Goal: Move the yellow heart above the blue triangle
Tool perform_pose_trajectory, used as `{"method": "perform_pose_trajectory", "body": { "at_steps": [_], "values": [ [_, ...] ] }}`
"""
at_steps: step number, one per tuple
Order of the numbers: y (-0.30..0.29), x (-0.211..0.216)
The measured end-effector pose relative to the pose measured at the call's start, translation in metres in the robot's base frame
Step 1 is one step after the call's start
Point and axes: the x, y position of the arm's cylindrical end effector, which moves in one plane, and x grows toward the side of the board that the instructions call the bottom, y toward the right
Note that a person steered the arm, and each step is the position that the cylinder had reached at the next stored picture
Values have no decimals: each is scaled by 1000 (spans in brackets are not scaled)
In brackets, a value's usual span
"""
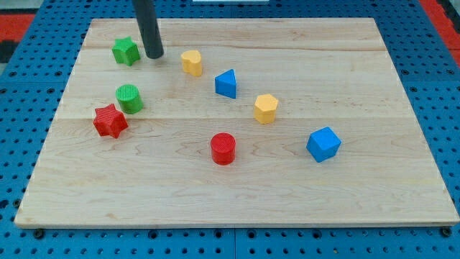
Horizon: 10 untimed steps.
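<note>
The yellow heart (191, 62) lies on the wooden board near the view's top, left of centre. The blue triangle (226, 83) lies just right of and below it, a small gap apart. My tip (154, 55) stands on the board to the left of the yellow heart, between it and the green star (126, 51), closer to the star. It touches neither block.
A green cylinder (129, 98) and a red star (110, 120) sit at the view's left. A yellow hexagon (265, 108), a red cylinder (223, 148) and a blue cube (323, 144) lie lower right. The board (359, 208) rests on blue pegboard.
</note>
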Motion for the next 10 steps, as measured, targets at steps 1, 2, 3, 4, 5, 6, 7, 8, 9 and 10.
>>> {"method": "perform_pose_trajectory", "body": {
  "at_steps": [1,2,3,4,5,6,7,8,9,10],
  "values": [
    [37,30],
    [123,-7],
    [126,-9],
    [160,14],
    [198,-28],
    [150,-41],
    [124,-28],
    [126,-21],
    [126,19],
    [47,28]
  ]
}}
